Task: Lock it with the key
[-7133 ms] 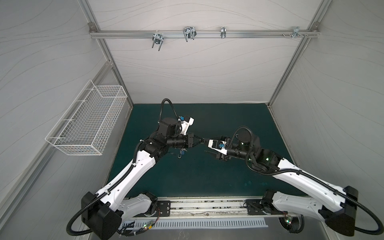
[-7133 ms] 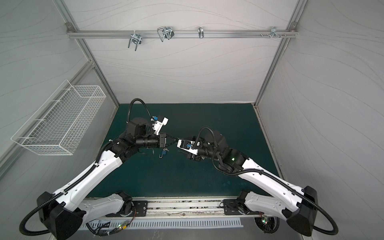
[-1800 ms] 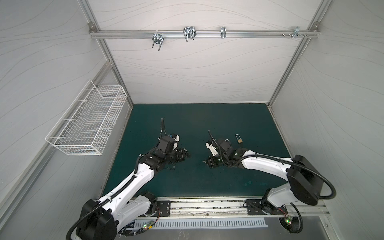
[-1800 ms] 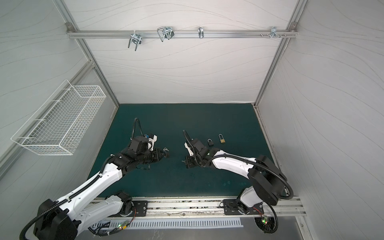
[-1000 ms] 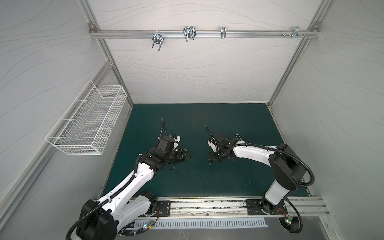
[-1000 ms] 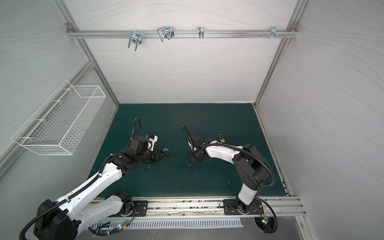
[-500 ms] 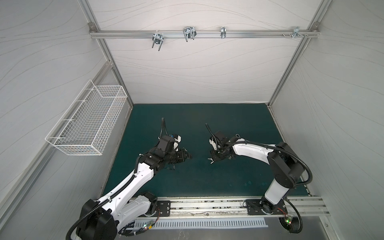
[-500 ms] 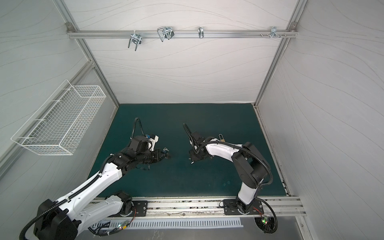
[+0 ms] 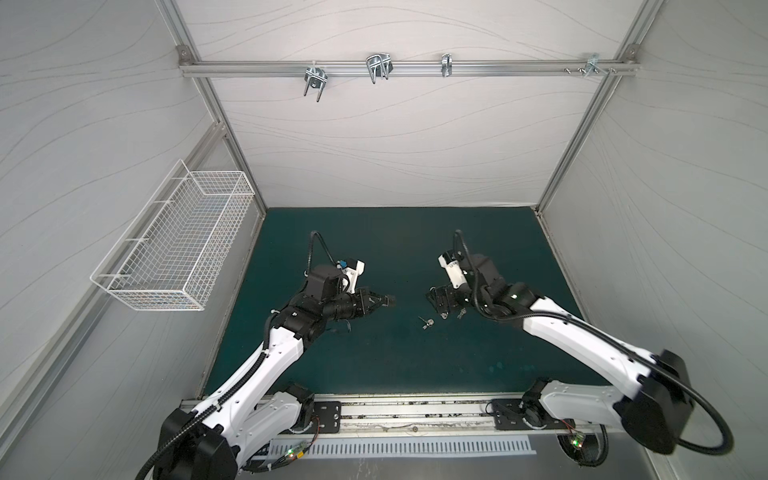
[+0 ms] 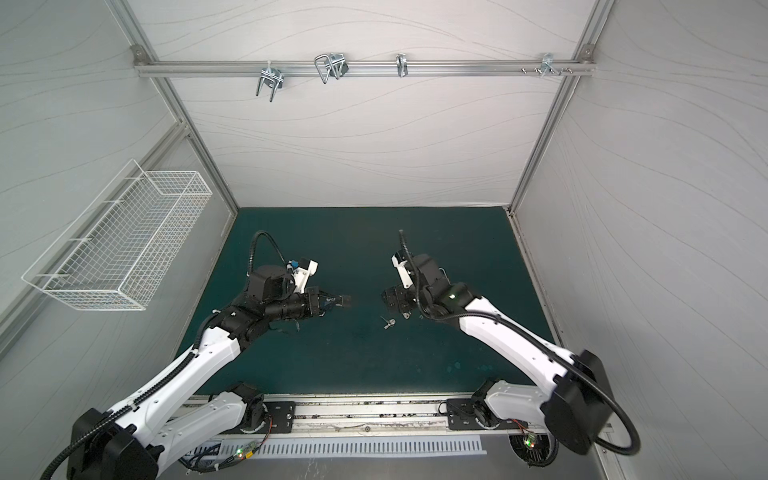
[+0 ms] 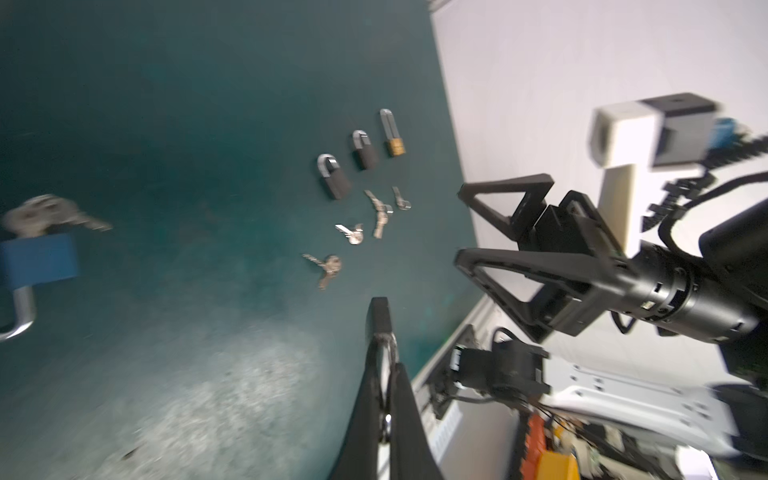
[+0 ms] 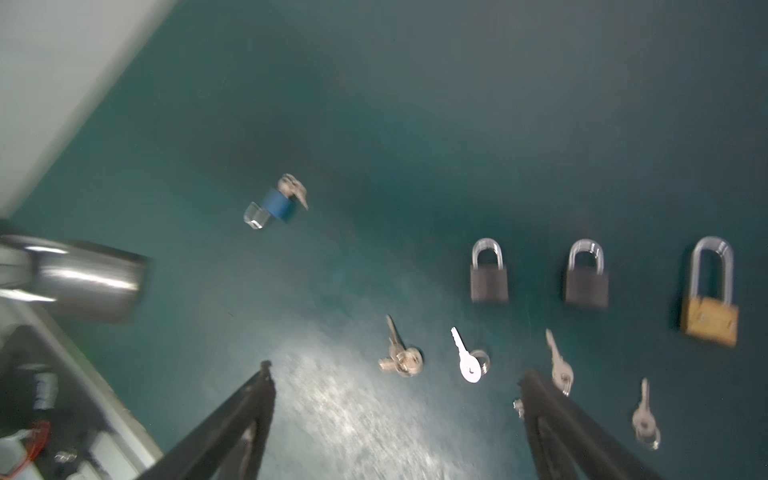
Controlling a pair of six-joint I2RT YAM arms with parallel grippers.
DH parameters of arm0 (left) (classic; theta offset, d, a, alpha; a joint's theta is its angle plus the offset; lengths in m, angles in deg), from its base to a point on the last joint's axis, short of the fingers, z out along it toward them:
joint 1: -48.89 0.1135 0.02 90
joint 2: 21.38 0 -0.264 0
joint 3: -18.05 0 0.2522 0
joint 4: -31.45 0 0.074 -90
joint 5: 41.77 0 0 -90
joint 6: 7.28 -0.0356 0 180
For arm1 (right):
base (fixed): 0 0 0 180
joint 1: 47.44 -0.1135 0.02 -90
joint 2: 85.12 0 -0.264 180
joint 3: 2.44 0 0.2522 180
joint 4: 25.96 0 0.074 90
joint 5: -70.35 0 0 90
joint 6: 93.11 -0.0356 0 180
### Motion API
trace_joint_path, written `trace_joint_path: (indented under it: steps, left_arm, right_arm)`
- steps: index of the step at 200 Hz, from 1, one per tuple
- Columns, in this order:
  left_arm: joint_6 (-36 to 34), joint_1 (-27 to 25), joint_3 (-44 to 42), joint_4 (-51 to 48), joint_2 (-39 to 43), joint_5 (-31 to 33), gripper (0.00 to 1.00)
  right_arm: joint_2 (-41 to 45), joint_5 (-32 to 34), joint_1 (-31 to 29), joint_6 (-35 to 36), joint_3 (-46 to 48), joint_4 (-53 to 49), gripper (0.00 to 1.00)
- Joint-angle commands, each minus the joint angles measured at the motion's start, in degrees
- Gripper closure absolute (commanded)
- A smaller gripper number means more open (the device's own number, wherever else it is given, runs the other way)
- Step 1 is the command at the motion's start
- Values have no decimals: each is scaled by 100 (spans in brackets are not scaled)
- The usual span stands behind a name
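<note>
A blue padlock (image 12: 277, 204) lies on the green mat (image 12: 415, 104) with a bunch of keys (image 12: 293, 188) sticking out of its body; it also shows blurred in the left wrist view as the blue padlock (image 11: 39, 257). In both top views it is mostly hidden under the left arm. My left gripper (image 9: 388, 298) hovers shut over the mat, the left gripper (image 11: 384, 332) holding a dark padlock by its shackle. My right gripper (image 12: 397, 376) is wide open above loose keys, nothing between its fingers; it faces the left one as the right gripper (image 10: 392, 301).
Two dark grey padlocks (image 12: 489, 282) (image 12: 586, 286) and a brass padlock (image 12: 708, 320) lie in a row. Several loose keys (image 12: 467, 359) (image 12: 559, 365) lie in front of them; keys (image 9: 427, 322) show by the right gripper. A wire basket (image 9: 178, 257) hangs on the left wall.
The right gripper has gone from shut to wide open, and its arm has lifted and drawn back. The left gripper stays shut and has risen slightly.
</note>
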Motion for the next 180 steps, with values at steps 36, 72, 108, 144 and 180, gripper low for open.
trace_joint_path:
  steps: [36, 72, 108, 144, 180]
  left_arm:
    - [198, -32, 286, 1075, -2, -1007, 100]
    - [68, -296, 480, 1120, -112, -1217, 100]
    - [-29, -600, 641, 1175, -221, -1323, 100]
    - [155, -709, 679, 1451, -293, -1437, 100]
    - [155, -764, 705, 1461, -311, -1451, 100]
  right_arm:
    - [1707, -1029, 14, 1964, 856, 1363, 1]
    - [1601, -2184, -108, 3118, 471, 808, 1]
    - [1143, -1615, -874, 4098, 47, 365, 1]
    - [738, -1163, -1217, 4356, -158, 287, 9]
    - [606, -783, -1401, 4462, -191, 335, 17]
